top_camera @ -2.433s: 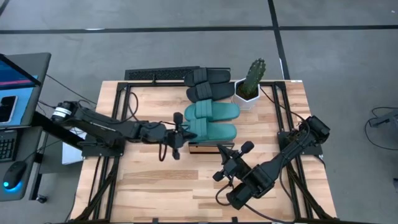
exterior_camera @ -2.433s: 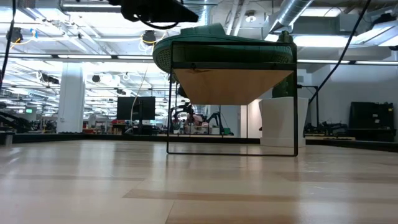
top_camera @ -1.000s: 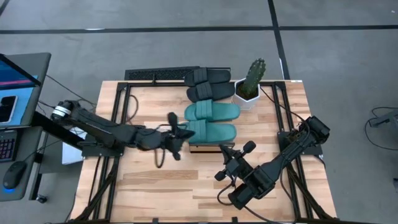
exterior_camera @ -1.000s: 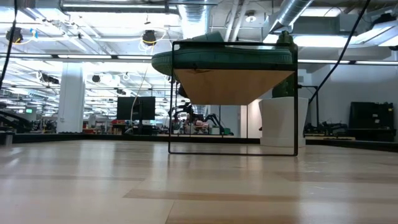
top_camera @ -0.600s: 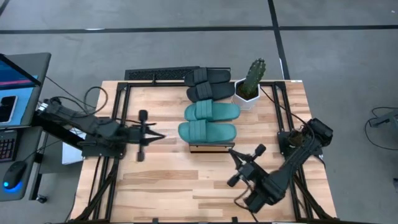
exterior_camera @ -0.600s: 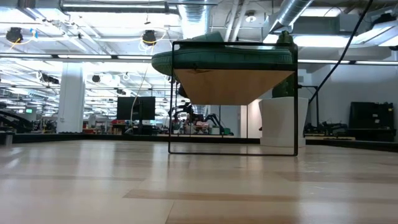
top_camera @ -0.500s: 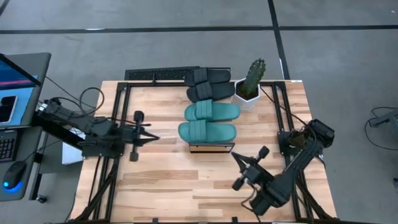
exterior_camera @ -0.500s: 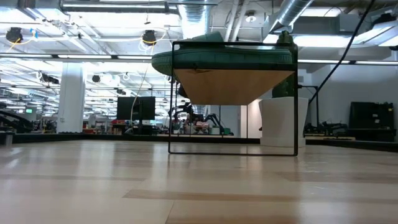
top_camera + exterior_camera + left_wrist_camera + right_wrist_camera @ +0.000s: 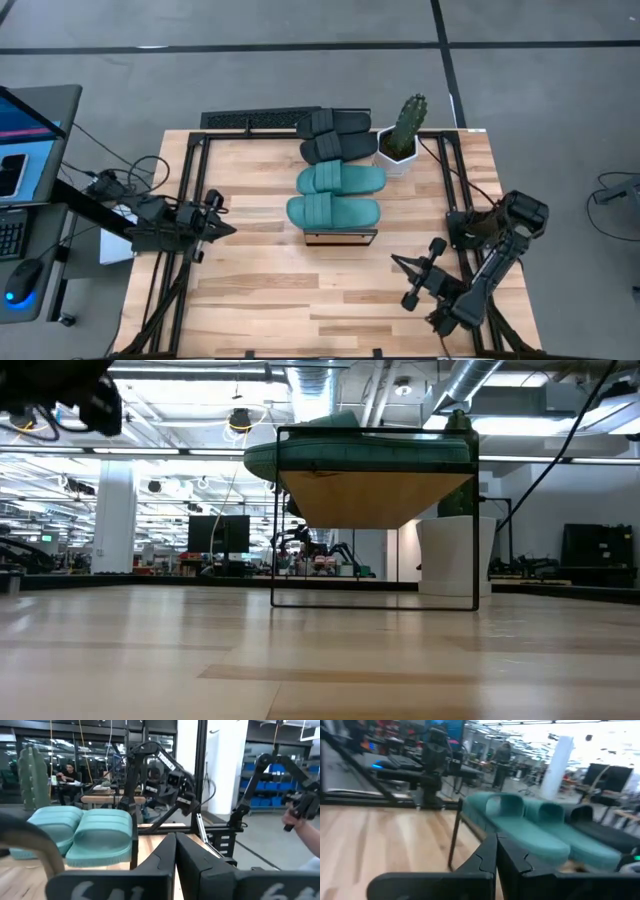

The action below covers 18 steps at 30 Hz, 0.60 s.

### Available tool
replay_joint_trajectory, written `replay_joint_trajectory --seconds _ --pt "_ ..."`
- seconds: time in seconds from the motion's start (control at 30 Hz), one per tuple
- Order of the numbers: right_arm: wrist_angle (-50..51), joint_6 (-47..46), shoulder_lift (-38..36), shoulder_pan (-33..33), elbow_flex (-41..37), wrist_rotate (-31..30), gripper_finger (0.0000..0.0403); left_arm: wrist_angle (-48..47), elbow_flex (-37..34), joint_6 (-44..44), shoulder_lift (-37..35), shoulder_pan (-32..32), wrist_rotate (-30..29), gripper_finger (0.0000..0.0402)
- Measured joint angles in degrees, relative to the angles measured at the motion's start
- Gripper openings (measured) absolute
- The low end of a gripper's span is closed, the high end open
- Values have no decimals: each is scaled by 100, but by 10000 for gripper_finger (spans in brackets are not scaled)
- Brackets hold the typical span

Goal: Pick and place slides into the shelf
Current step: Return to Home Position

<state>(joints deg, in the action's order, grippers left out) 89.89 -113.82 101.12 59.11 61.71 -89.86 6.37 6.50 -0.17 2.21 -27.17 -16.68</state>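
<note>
You have all four slides (image 9: 338,180) lying on the shelf (image 9: 340,238); your left gripper (image 9: 225,228) and right gripper (image 9: 402,263) hang clear of it, fingers seemingly together.

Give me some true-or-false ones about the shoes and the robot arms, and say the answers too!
1. The two black slides and the two green slides all lie on the shelf. True.
2. The left arm is carrying a green slide. False: its jaws are shut on nothing, off at the left side of the table.
3. The cactus stands in a white pot right beside the black slides. True.
4. The right arm has its jaws wide open. False: they are shut, and the arm sits by the table's right edge.
</note>
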Motion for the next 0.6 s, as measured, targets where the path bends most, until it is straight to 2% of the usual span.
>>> replay_joint_trajectory --seconds 0.07,0.23,0.43,0.6 --pt "-65 -446 0 169 -364 2 0 -1 -193 -24 -227 -3 -21 0" --pt "-746 -483 -41 391 -873 0 0 -85 -304 -52 -198 -18 -321 0" --pt "-880 -483 -331 179 -933 -2 0 72 -308 -145 -203 -16 -942 0" --pt "-762 -361 -857 0 -923 -2 0 97 -308 29 -201 -14 -1118 0"
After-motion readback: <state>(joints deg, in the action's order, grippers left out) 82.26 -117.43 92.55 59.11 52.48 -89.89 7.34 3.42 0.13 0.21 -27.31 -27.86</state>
